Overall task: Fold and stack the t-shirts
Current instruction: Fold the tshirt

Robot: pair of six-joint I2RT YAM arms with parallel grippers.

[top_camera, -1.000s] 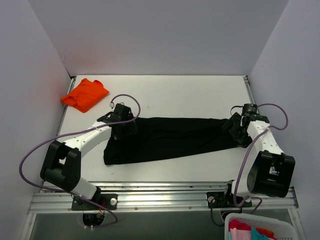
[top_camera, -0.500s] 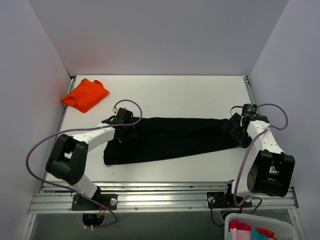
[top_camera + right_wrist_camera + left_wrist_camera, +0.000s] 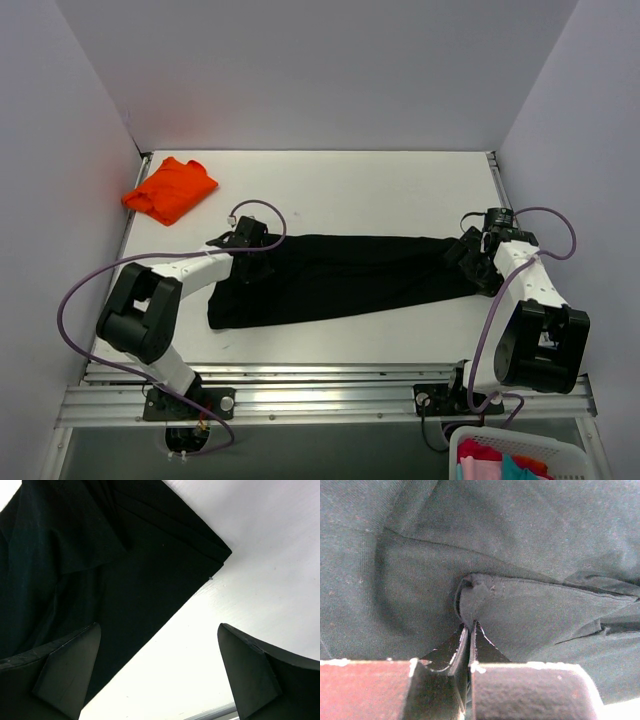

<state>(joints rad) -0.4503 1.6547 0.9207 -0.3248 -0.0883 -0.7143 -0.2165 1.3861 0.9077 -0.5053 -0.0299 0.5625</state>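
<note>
The table point(image 3: 380, 190) is taken up mostly by the black shirt point(image 3: 340, 275), which lies as a long band with its long axis running left to right, the left end broader and reaching nearer the front edge. Its collar and sleeves cannot be made out in the dark folds. The orange shirt point(image 3: 170, 188) is kept folded in the far left corner, well apart from the black one. A basket point(image 3: 510, 452) of coloured cloth is cut off by the bottom right corner. The left gripper point(image 3: 469, 632) is seen pressed together on a raised fold near the black shirt's left end. The right gripper point(image 3: 159, 630) is held wide apart at the right end and grips nothing, one finger point(image 3: 65, 665) over the cloth.
</note>
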